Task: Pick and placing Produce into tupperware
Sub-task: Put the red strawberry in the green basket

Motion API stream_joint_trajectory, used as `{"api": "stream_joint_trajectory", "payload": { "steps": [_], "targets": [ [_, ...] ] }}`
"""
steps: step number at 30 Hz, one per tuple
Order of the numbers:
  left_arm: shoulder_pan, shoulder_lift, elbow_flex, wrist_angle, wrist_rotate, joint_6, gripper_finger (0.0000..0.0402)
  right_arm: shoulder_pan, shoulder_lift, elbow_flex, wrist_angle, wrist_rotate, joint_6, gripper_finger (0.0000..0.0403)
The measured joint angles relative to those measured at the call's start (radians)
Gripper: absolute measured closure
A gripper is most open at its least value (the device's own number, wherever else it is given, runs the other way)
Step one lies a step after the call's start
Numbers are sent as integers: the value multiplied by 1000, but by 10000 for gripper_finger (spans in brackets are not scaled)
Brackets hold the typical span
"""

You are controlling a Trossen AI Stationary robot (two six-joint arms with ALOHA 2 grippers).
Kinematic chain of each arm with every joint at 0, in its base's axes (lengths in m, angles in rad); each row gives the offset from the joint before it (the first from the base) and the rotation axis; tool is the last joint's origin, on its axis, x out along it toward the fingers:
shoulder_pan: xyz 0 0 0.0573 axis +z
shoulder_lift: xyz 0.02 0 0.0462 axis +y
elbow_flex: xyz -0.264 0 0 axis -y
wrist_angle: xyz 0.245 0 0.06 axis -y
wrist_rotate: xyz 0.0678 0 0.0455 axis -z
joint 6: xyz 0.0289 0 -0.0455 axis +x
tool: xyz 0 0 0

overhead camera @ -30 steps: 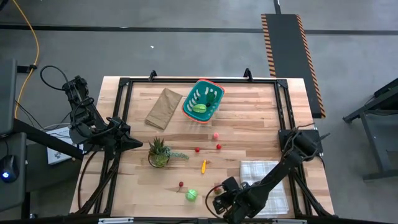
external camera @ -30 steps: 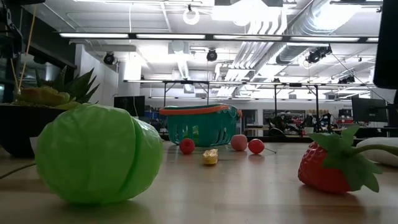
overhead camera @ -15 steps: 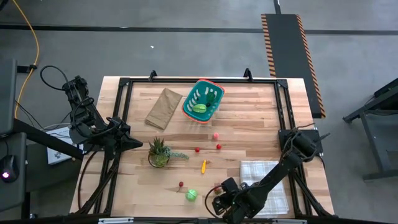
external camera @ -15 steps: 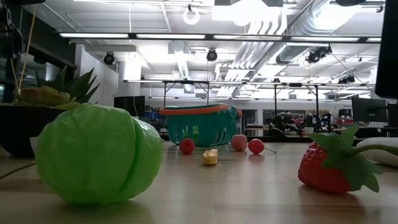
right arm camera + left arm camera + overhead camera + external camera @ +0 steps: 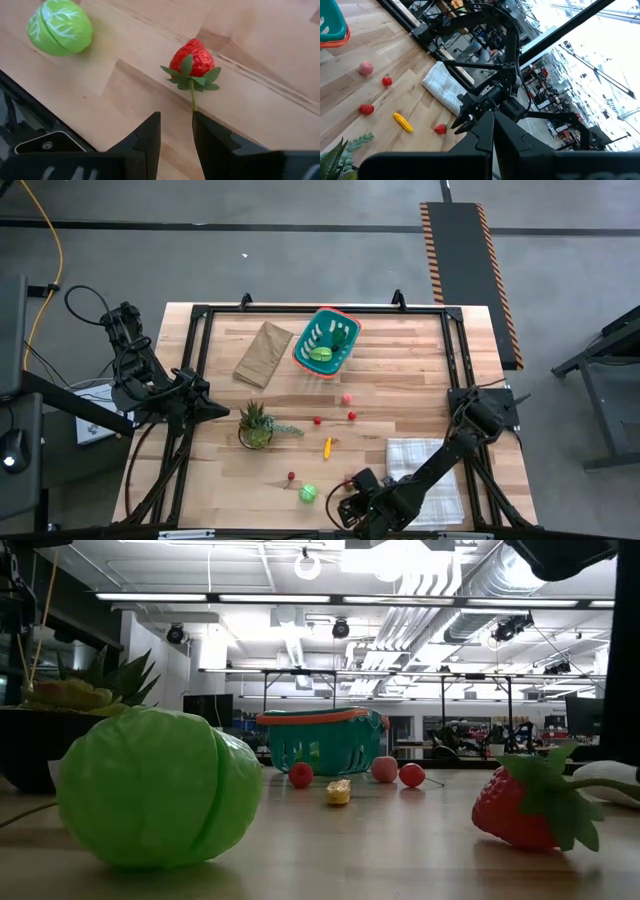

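A red toy strawberry (image 5: pixel 192 59) with green leaves lies on its side near the table's near edge (image 5: pixel 349 479), just in front of my open right gripper (image 5: pixel 176 125). The fingertips stand at the end of its stem. A green toy cabbage (image 5: pixel 307 494) rests on the table to its left. Several small red, pink and yellow pieces lie mid-table, among them a yellow piece (image 5: pixel 327 446). The teal basket (image 5: pixel 326 342) with an orange rim stands at the far side with green pieces inside. My left gripper (image 5: pixel 222 411) waits shut at the table's left edge. My right gripper points steeply down at the table's near side, by the strawberry's stem. The stem's free end (image 5: pixel 194 106) reaches the tip of one finger (image 5: pixel 200 120). I cannot tell whether they touch. The strawberry lies on the table.
A spiky potted plant (image 5: pixel 256 425) stands left of centre. A flat brown paper bag (image 5: pixel 263 352) lies beside the basket. A checked cloth (image 5: pixel 425 470) lies under my right arm. The table's dark frame (image 5: pixel 30 130) runs close behind my right gripper.
My right gripper has crept toward the table's left and near edge. In the low view the strawberry has shifted a little to the left and tipped slightly.
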Motion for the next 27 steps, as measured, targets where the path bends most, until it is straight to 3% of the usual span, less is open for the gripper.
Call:
{"api": "stream_joint_trajectory", "payload": {
  "steps": [27],
  "targets": [
    [0, 0, 0, 0, 0, 0, 401, -25, 0, 0, -65, -17, -71, 300]
  ]
}}
